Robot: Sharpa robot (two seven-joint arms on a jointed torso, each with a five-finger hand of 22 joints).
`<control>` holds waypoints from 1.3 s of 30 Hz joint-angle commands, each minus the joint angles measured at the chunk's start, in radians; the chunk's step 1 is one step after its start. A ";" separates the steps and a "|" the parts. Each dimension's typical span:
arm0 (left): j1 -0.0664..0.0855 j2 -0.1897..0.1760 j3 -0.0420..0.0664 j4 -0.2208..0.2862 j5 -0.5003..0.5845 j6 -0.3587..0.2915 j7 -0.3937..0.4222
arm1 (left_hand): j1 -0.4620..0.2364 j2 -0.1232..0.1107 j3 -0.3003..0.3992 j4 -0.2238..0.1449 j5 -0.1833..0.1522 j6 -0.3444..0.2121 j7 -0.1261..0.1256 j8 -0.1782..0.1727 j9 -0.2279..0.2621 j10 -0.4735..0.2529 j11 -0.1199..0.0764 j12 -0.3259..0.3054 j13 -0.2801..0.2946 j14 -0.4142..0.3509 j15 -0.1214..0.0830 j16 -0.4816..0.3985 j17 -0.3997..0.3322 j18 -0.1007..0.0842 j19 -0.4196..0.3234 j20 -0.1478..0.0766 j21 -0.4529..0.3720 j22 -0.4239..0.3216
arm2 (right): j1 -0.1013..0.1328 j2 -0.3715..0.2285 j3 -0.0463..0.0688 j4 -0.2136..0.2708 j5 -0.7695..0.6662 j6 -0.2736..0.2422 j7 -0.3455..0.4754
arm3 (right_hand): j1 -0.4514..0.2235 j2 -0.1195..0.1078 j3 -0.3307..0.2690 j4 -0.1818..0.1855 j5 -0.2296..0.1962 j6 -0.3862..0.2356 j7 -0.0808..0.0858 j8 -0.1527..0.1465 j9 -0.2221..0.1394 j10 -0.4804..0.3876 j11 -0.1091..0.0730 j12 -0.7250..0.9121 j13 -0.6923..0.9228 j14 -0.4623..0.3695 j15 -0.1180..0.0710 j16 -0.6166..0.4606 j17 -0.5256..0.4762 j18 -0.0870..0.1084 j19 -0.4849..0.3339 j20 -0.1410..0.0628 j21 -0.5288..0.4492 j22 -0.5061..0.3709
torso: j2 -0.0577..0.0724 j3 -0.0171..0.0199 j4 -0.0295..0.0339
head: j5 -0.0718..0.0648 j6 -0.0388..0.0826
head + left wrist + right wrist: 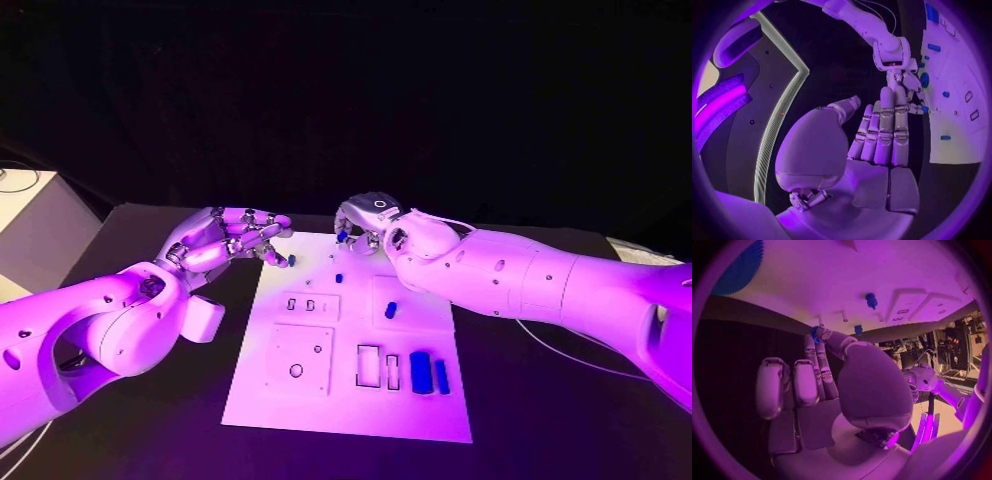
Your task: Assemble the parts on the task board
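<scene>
The white task board (pixel 346 400) lies in the middle of the black table. My right hand (pixel 369 226) hovers over its far edge and pinches a small blue part (pixel 815 333) between thumb and a fingertip. My left hand (pixel 228 240) is at the board's far left corner, fingers stretched out and thumb apart. Its fingertips (pixel 904 107) are high above the table, well clear of another small blue part (pixel 289 262). A blue peg (pixel 339 277) and a blue piece (pixel 389 311) stand mid-board. Two blue bars (pixel 420 372) lie near its right side.
A white box (pixel 203 320) is mounted on my left wrist, just left of the board. A pale cabinet (pixel 29 215) stands beyond the table's left edge. A thin cable (pixel 562 355) runs across the table under my right arm.
</scene>
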 commanded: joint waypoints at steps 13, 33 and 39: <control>0.002 0.003 0.001 -0.001 0.000 0.016 0.005 | -0.012 0.000 0.006 -0.001 0.003 -0.004 0.000 -0.004 0.002 -0.009 -0.002 -0.005 0.000 -0.008 0.000 0.006 0.001 -0.002 -0.005 0.000 0.006 0.001 | -0.001 0.000 0.000 0.014 0.005 0.038 0.008 | 0.002 0.007 0.004 -0.004 0.008 -0.005 -0.001 0.004 0.054 0.030 -0.028 0.000 0.002 0.015 -0.006 0.004 0.002 -0.016 0.022 0.000 0.005 0.001 | 0.005 -0.0016 0.0020 | 0.000 -0.006; 0.003 0.007 0.002 -0.003 0.000 0.018 0.008 | -0.011 0.001 0.006 -0.002 0.003 -0.005 0.001 -0.005 0.002 -0.010 -0.001 -0.005 0.000 -0.010 0.001 0.008 0.003 -0.001 -0.008 0.000 0.009 0.003 | -0.003 0.028 0.000 -0.024 -0.018 0.063 -0.044 | -0.005 0.005 0.003 -0.001 0.008 -0.011 -0.001 0.005 0.061 0.026 -0.027 -0.001 0.003 0.014 -0.005 0.003 -0.003 -0.015 0.018 0.001 0.002 -0.003 | 0.008 -0.0042 0.0034 | 0.003 -0.012; 0.003 0.007 0.002 -0.004 0.000 0.018 0.007 | -0.011 0.001 0.007 -0.002 0.003 -0.005 0.001 -0.005 0.002 -0.010 -0.001 -0.005 0.000 -0.011 0.001 0.009 0.003 -0.001 -0.009 0.001 0.010 0.004 | -0.003 0.031 0.000 -0.028 -0.011 0.072 -0.027 | -0.021 -0.017 0.009 0.003 0.007 -0.052 0.013 -0.013 0.067 -0.022 -0.012 -0.005 -0.005 0.008 0.007 -0.003 -0.021 -0.012 0.006 0.010 -0.008 -0.017 | 0.009 -0.0042 0.0027 | 0.005 -0.010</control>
